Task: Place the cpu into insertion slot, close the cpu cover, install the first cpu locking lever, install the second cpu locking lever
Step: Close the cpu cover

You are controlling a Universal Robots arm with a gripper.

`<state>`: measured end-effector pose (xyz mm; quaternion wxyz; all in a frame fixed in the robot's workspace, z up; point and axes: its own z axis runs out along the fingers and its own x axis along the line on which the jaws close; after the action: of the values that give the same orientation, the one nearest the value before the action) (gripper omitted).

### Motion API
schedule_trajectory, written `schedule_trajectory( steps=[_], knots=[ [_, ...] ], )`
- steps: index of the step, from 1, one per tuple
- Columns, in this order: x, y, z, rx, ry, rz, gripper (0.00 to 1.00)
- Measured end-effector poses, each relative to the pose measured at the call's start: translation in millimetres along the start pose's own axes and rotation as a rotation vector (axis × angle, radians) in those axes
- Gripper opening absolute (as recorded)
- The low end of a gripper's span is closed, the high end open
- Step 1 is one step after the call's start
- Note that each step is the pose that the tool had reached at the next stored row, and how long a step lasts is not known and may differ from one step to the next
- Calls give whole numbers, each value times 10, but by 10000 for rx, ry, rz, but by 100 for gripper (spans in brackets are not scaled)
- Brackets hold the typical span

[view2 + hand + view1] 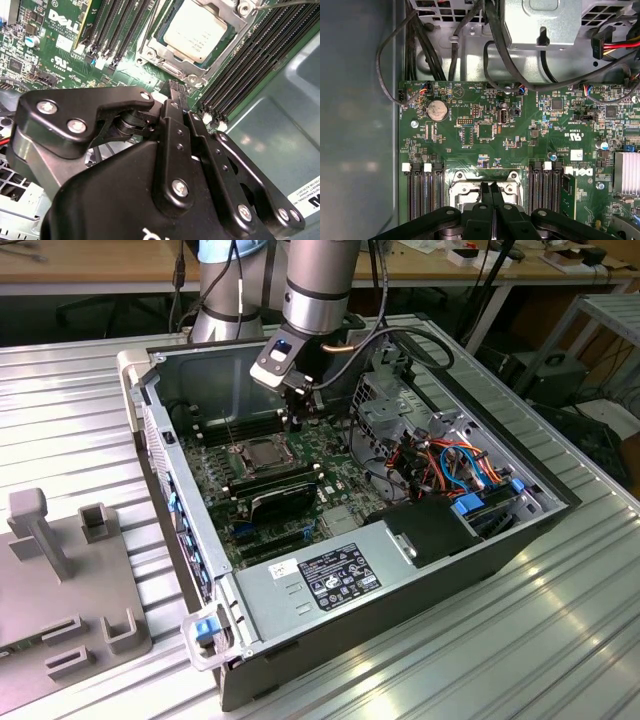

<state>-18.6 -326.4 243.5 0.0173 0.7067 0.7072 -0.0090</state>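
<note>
nearest in the exterior view, the ribbed metal bench point(500, 660) carries an open computer case point(420, 620) lying on its side. a grey moulded holder point(40, 590) sits on the bench at the exterior view's left, apart from the case.

inside the case, closest to the camera, is the silver power supply point(270, 592) with its label. at the exterior view's right of it, a tangle of orange, red and blue cables point(450, 465) lies by the drive cage. past the power supply comes the green board point(215, 465), with a black fan shroud point(282, 495) on it.

just beyond the shroud is the insertion slot point(257, 455). the cpu point(200, 31) lies flat in it, silvery top up. the cpu cover point(150, 47) lies down around the chip, which shows through its window. long black memory slots point(260, 55) flank the socket on both sides.

the gripper point(297, 423) hangs over the board at the far edge of the slot. in both wrist views its black fingers point(485, 200) are pressed together and hold nothing. their tips are just beside the cover's rim. whether they touch it cannot be told. a round coin battery point(436, 109) sits on the board farther off.

the grey arm point(320, 280) rises out of the case at the upper middle of the frame, and wooden tables point(100, 260) stand behind.
</note>
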Motion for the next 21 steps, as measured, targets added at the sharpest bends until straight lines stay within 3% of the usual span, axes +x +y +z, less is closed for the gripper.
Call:
schedule_trajectory(
  steps=[10,21],
  knots=[
    [-14,-24,1,-1,1,2,11],
    [-22,-197,33,0,-1,0,11]
  ],
)
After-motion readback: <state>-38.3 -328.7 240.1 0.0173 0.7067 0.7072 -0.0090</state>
